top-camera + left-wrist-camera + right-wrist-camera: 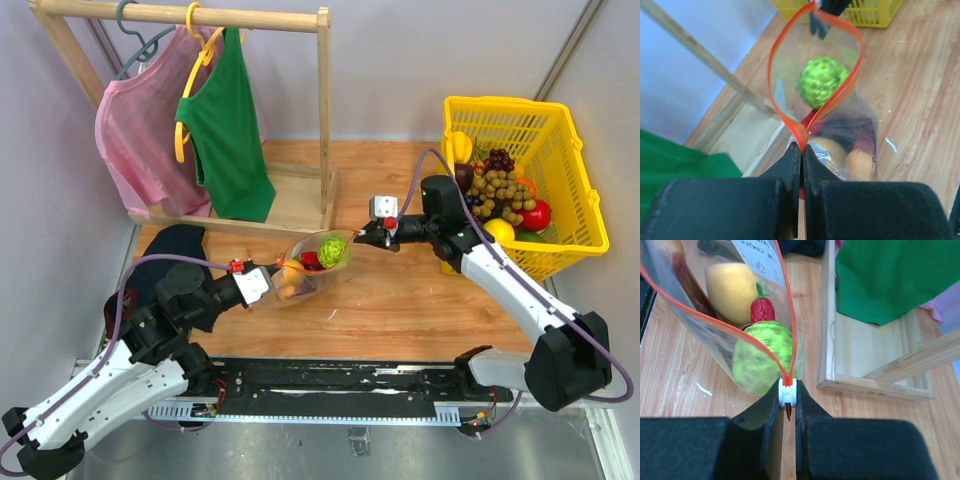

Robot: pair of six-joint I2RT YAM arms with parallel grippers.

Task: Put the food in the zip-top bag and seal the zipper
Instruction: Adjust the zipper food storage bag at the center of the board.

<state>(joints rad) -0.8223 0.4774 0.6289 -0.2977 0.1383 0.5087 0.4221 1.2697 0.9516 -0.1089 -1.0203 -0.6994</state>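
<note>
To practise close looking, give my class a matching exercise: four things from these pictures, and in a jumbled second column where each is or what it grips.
1 green bumpy ball
2 left gripper
3 right gripper
4 yellow basket

A shut on the white slider of the zipper
B inside the zip-top bag
C holds a grape bunch
D shut on the zipper's plain end

Pairs: 1-B, 2-D, 3-A, 4-C

Bright even light, blurred near-lens wrist foregrounds.

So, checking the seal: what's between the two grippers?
The zip-top bag, its zipper bowed open, green bumpy ball inside; both wrist views show it.
</note>
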